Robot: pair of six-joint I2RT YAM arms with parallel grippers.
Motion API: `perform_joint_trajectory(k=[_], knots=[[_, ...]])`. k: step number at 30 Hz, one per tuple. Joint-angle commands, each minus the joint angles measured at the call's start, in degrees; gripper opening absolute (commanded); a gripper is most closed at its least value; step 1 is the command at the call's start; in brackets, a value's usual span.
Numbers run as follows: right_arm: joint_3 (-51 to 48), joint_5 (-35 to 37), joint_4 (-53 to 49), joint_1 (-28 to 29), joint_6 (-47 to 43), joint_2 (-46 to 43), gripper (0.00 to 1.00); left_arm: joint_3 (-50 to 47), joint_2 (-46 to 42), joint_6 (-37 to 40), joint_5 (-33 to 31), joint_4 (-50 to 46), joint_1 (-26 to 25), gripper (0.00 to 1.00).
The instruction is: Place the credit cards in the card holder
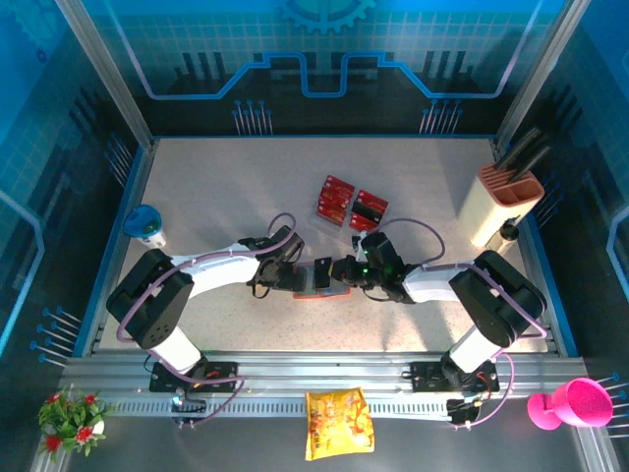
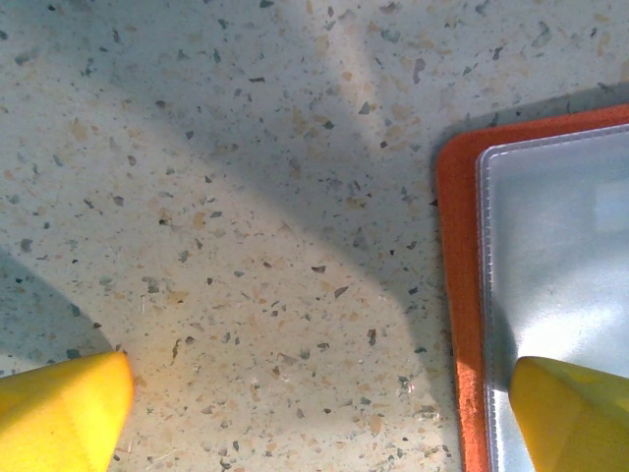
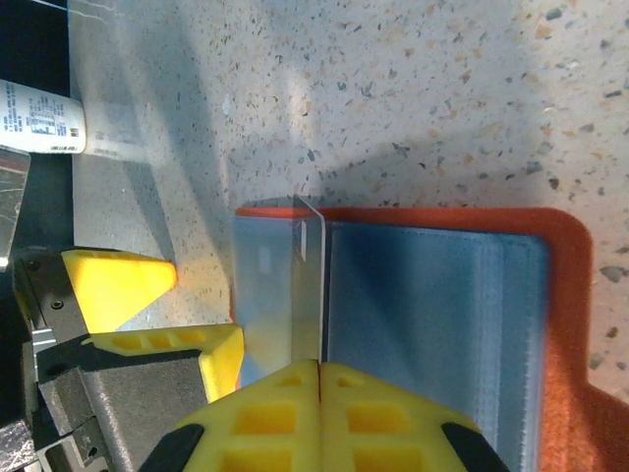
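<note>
robot lab test cell: speckled table (image 1: 226, 197) walled by blue circuit-print panels (image 1: 393, 39); two arms (image 1: 197, 270) bolted to aluminium rail (image 1: 324, 374) at near edge.

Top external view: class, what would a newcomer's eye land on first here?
Mid-table lies the orange card holder, opened flat. The right gripper is shut on its clear flap, holding it upright, while the left gripper sits open astride the holder's edge. The red credit cards lie just beyond it.

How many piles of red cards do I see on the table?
2: one pile beyond the orange card holder, the other pile just to its right. More cards may be hidden.
</note>
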Motion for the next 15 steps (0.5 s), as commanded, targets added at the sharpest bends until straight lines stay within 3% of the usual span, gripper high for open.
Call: perform_joint_trajectory(k=[1,15], knots=[[-0.59,-0.75,-2.37,0.85,-1.49,0.02,0.0,-1.05,1.67,-0.79,-0.33,-0.44,-0.36,0.99],[-0.94,-1.45,-5.05,0.97,-2.28,-1.44,0.0,-0.83,1.89,-0.73,-0.16,-0.28,-0.33,0.99]])
